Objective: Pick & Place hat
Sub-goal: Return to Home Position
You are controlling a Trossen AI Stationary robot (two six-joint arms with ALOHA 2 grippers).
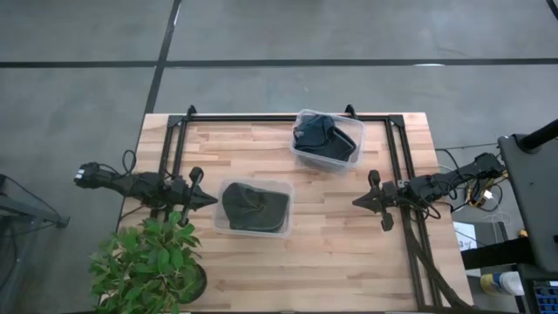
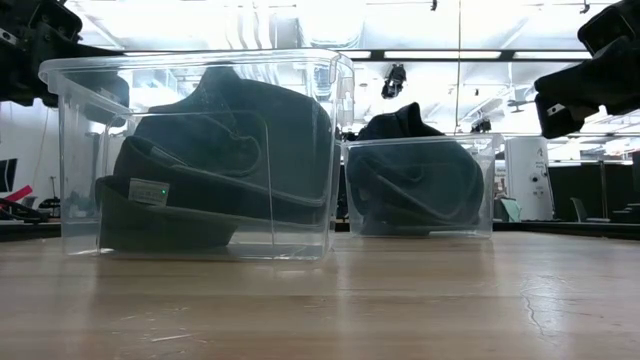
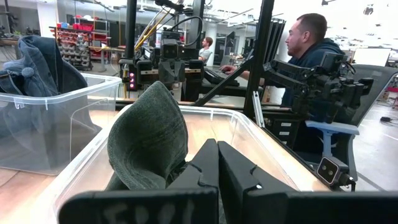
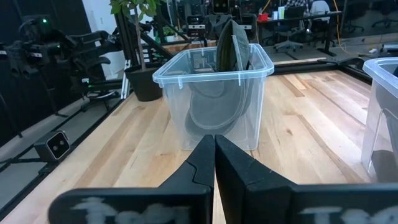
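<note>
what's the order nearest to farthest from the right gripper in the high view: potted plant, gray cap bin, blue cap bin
From the right gripper, at the picture's right:
1. blue cap bin, top centre
2. gray cap bin, middle
3. potted plant, lower left corner

Both arms are slim, dark and jointed. In the high view the left arm (image 1: 131,183), at the frame's left, ends in a small pale tip. The right arm (image 1: 445,185), at the frame's right, carries yellow and white cables (image 1: 488,194). The left gripper (image 3: 217,146) and right gripper (image 4: 214,138) are matte black wedges above a bar with blurred pale lettering.
</note>
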